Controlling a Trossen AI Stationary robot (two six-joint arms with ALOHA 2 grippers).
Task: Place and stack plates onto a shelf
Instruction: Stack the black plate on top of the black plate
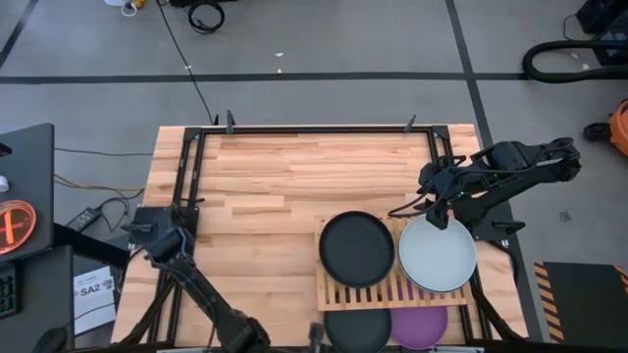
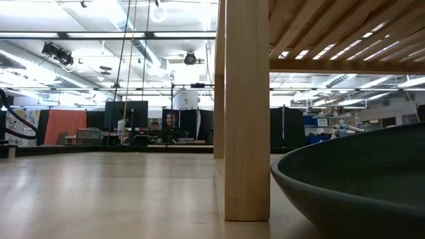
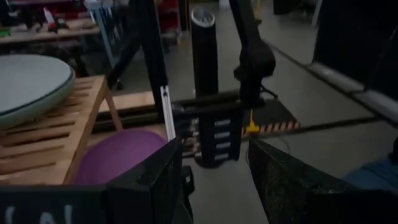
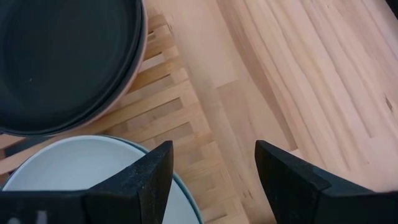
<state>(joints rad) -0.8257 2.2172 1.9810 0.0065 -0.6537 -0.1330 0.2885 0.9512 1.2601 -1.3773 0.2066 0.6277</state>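
You had a dark navy plate [image 1: 356, 248] and a pale blue-grey plate [image 1: 438, 254] on the light wooden slatted shelf [image 1: 392, 291], a purple plate [image 1: 419, 327] below it, and a pale striped butcher-block surface [image 1: 275, 186].

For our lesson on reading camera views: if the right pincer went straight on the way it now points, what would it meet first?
Probably the edge of the wooden rack beside the pale plate, just below the open right pincer; the depth is unclear.
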